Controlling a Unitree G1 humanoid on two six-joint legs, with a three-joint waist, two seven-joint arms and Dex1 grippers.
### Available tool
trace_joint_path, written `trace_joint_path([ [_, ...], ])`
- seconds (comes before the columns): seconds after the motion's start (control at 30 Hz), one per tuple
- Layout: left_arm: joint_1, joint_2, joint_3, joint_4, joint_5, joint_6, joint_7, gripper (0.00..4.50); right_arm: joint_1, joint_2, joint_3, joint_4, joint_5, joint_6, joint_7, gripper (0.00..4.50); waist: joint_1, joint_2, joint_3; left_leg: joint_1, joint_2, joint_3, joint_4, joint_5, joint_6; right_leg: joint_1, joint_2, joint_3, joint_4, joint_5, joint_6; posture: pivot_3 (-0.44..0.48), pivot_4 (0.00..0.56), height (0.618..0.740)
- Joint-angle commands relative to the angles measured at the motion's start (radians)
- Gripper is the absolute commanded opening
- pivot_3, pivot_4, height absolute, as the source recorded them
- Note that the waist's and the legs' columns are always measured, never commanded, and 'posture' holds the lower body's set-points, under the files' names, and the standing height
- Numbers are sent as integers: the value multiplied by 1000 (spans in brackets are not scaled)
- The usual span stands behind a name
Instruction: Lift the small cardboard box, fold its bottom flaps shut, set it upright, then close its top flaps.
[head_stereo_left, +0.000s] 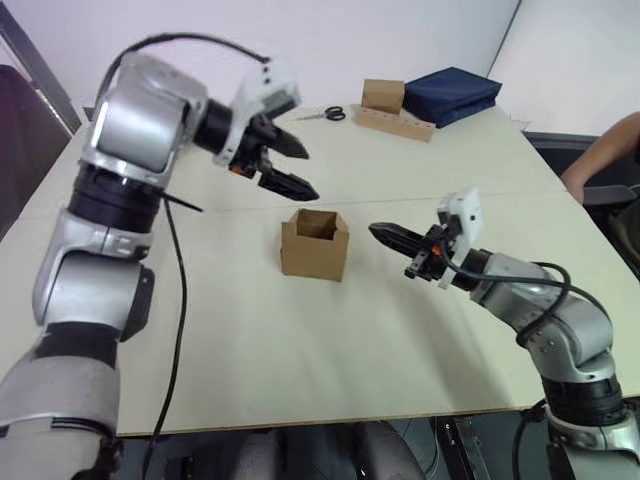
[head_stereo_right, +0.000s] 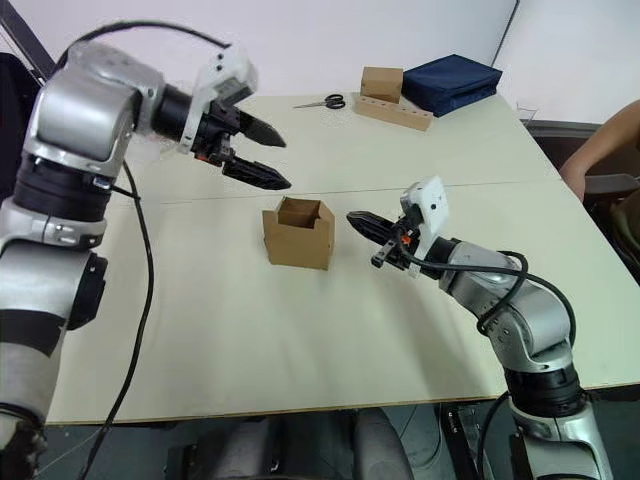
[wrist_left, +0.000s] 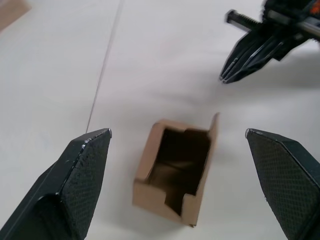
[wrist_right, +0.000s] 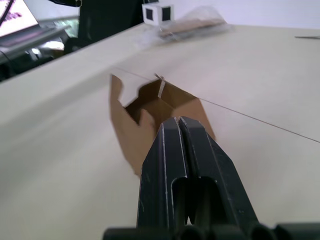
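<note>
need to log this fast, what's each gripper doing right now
Left gripper: open, holding nothing, above the small cardboard box.
Right gripper: shut, holding nothing, beside the box.

Clutter lined the table's (head_stereo_left: 300, 350) far edge.
Scissors (head_stereo_left: 325, 114), a navy bag (head_stereo_left: 452, 94) and a smaller brown cube (head_stereo_left: 383, 95) on its holed strip (head_stereo_left: 395, 123) lay well beyond the fingers.

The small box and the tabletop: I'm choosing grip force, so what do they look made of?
The small cardboard box looks like thin plain brown cardboard, matte, with raw cut edges on its notched, standing flaps. The table appears to be a smooth pale beige board, perhaps laminate, with a faint sheen and a seam across it.
</note>
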Motion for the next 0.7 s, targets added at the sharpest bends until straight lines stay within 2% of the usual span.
trace_joint_path([
  [0.03,68,3,116,-39,-36,1,147,4433,-47,22,40,79,-127,-68,-26,0,1,0,0,-1,0,0,0,0,0,0,0,0,0,0,0,0,150,740],
  [0.17,202,-10,174,-54,-34,-83,296,4433,-66,62,77,122,-192,-73,-46,0,2,0,0,-1,0,0,1,0,0,-1,-1,0,-1,0,0,0,150,740],
  [0.33,343,-47,225,-66,-61,-155,409,4433,-59,96,123,130,-265,-67,-56,0,3,0,0,-2,0,0,0,1,-2,-2,-1,0,1,0,0,0,150,740],
  [0.7,545,-135,189,-23,-38,-324,576,4433,-43,152,186,165,-378,-48,-81,0,1,0,0,-1,0,0,1,1,-2,-2,-1,0,1,0,0,0,150,740],
])
